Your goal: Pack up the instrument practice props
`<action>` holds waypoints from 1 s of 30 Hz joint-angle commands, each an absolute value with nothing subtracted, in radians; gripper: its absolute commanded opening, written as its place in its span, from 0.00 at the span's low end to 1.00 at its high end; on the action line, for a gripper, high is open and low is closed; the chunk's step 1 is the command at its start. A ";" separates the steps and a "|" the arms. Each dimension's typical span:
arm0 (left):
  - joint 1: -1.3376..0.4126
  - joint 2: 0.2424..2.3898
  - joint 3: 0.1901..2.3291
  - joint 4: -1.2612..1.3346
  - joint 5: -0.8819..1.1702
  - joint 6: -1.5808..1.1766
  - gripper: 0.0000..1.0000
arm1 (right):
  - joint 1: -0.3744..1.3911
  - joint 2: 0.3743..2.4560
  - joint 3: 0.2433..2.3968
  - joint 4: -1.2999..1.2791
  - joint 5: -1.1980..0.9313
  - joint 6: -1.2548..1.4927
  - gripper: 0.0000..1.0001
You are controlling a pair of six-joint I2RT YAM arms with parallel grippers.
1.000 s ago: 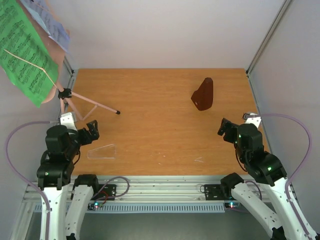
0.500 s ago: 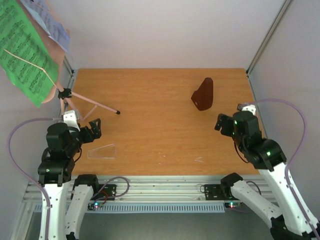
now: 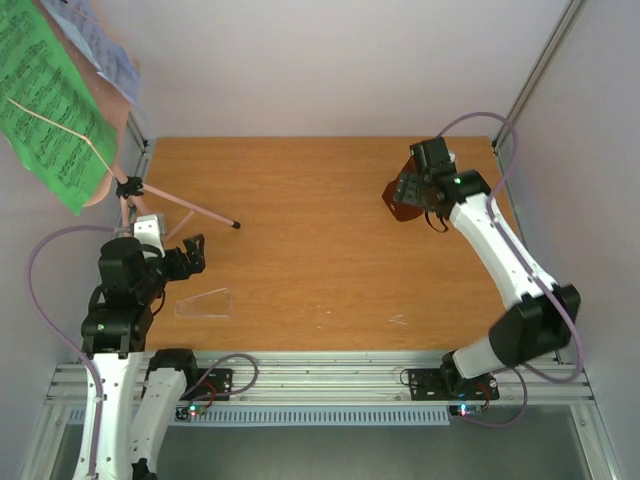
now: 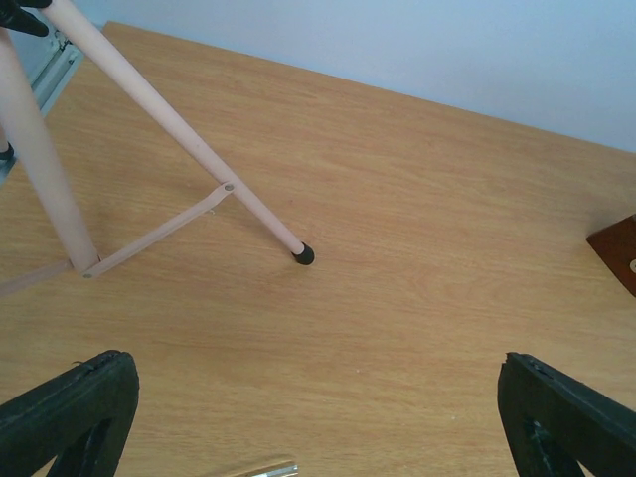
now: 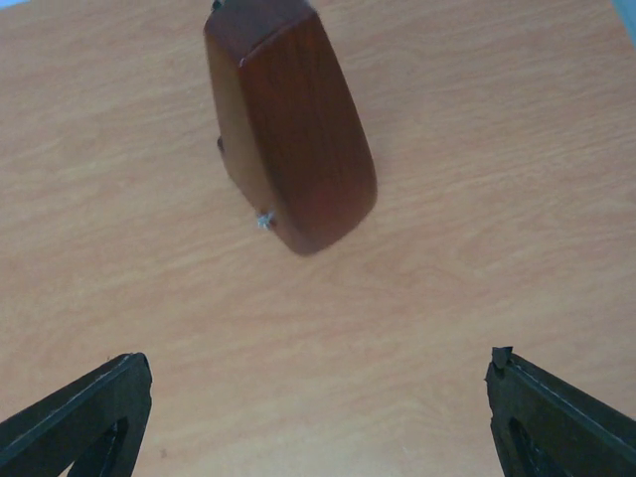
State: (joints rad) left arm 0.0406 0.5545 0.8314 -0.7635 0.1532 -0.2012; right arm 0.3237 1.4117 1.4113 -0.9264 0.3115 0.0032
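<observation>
1. Change, right arm: a second ago it was folded by the near right edge of the table [image 3: 300, 260]. It now reaches out to the far right part, and the right gripper [image 3: 410, 188] hangs over the metronome [image 3: 403, 211].
2. Change, left arm: almost none. The left gripper [image 3: 187, 257] sits near the front left as before. The stand, the sheets, the cover and the metronome have not moved.
3. Metronome [image 5: 293, 129]: reddish-brown, glossy, wood-grained, a tapering pyramid with rounded edges and a small metal stud low on one side. Whether it stands or lies cannot be told.
4. Clear cover [image 3: 205, 303]: transparent, wedge-shaped, flat on the table at the near left, well apart from the metronome.
5. Music stand [image 3: 130, 188]: pink tubular tripod at the far left edge, with thin braces and a black foot cap [image 4: 303, 255].
6. Green sheets [image 3: 45, 100] and white sheets [image 3: 95, 40]: printed paper, up on the stand's desk at the top left.
7. Table: orange-brown wood-grain laminate.
8. Right gripper [image 5: 313, 383]: jaws wide apart and holding nothing. The metronome lies just ahead of the fingertips, not between them and untouched.
9. Left gripper [image 4: 313, 397]: jaws fully spread, holding nothing. The stand's leg [image 4: 179, 129] lies ahead to its left, and the cover's edge [image 4: 263, 467] is just below.
</observation>
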 commanded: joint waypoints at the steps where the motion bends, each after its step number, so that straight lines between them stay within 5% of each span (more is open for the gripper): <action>1: 0.043 0.554 0.819 -0.709 0.175 -0.184 0.99 | 0.259 1.557 1.533 -0.866 0.242 0.053 0.91; 12: 0.038 0.550 0.815 -0.705 0.167 -0.185 0.99 | 0.249 1.844 1.822 -0.912 0.373 0.110 0.92; 30: 0.019 0.547 0.810 -0.704 0.166 -0.186 0.99 | 0.249 2.020 1.996 -0.985 0.423 0.115 0.72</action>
